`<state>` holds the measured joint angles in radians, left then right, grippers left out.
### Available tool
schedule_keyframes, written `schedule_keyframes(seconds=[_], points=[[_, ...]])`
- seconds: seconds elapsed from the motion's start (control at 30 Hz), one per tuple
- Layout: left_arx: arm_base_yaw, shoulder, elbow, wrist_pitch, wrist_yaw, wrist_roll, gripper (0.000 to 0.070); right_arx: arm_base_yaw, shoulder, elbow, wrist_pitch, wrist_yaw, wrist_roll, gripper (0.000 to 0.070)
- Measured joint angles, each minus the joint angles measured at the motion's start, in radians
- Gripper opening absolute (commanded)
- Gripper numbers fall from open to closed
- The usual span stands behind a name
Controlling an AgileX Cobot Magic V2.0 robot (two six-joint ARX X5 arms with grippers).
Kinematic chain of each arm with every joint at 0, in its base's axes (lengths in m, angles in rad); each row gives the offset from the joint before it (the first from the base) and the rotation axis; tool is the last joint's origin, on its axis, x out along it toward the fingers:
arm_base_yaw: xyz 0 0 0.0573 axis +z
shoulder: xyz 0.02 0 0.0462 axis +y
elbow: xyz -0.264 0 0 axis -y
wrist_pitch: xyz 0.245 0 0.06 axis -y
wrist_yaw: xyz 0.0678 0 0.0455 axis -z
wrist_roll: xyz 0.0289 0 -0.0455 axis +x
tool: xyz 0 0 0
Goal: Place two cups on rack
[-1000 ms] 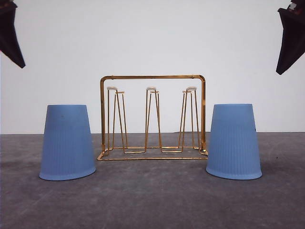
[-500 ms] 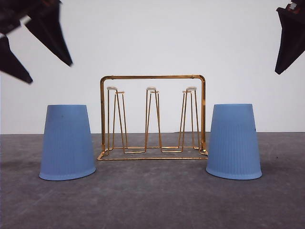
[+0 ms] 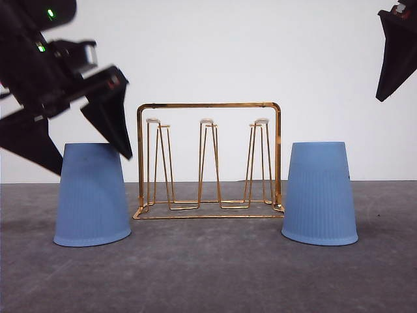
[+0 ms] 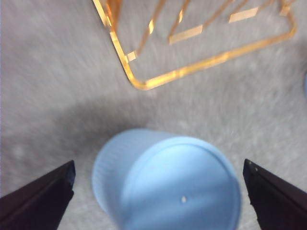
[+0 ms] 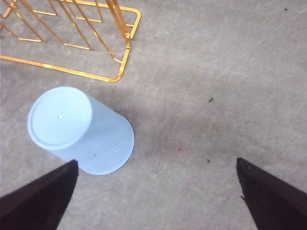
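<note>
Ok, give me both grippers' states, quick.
Left gripper: open, fingers either side of the left cup, holding nothing.
Right gripper: open, holding nothing, up above the right cup.

An upside-down blue cup (image 5: 79,130) stands just beside the gold rack's (image 5: 72,40) corner, between the spread tool (image 5: 158,201) tips.

Left claw (image 3: 81,153) lower, astride left cup (image 3: 92,195)

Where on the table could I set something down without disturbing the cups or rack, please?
The grey tabletop in front of the rack and both cups is bare. The gaps between the rack and the left cup or right cup are tight, and the left claw crowds the left cup.
</note>
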<state>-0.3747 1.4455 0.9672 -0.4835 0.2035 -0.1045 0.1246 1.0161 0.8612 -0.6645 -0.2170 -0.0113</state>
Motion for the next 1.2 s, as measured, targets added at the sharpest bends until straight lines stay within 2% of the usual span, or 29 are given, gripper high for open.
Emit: schedule_keyframes(seconds=[0.07, 0.17, 0.23, 0.4, 0.53, 0.83, 0.97, 1.07, 1.2], points=[[-0.008, 0.015, 0.000, 0.000, -0.004, -0.005, 0.0610, 0.000, 0.000, 0.000, 0.000, 0.000, 0.000, 0.0670], [-0.017, 0.025, 0.000, 0.000, -0.024, -0.012, 0.0386, 0.000, 0.000, 0.000, 0.001, 0.000, 0.000, 0.0670], [-0.020, 0.028, 0.002, 0.005, -0.035, -0.015, 0.0341, 0.000, 0.000, 0.000, 0.001, 0.000, 0.000, 0.0670], [-0.027, 0.027, 0.023, 0.003, -0.042, -0.015, 0.0342, 0.000, 0.000, 0.000, 0.002, 0.000, 0.000, 0.0670], [-0.037, 0.029, 0.072, -0.077, -0.041, -0.016, 0.0346, 0.000, 0.000, 0.000, 0.001, 0.000, 0.000, 0.0670], [-0.070, 0.029, 0.447, -0.287, -0.041, 0.019, 0.0350, 0.000, 0.000, 0.000, 0.001, 0.000, 0.000, 0.0670], [-0.082, 0.029, 0.559, -0.287, -0.058, 0.032, 0.0354, 0.000, 0.000, 0.000, 0.001, 0.000, 0.000, 0.0670], [-0.086, 0.027, 0.575, -0.251, -0.110, 0.039, 0.0362, 0.000, 0.000, 0.000, 0.001, 0.000, 0.000, 0.0670], [-0.086, 0.057, 0.575, -0.252, -0.152, 0.049, 0.0445, 0.000, 0.000, 0.000, 0.001, 0.000, 0.000, 0.0670]])
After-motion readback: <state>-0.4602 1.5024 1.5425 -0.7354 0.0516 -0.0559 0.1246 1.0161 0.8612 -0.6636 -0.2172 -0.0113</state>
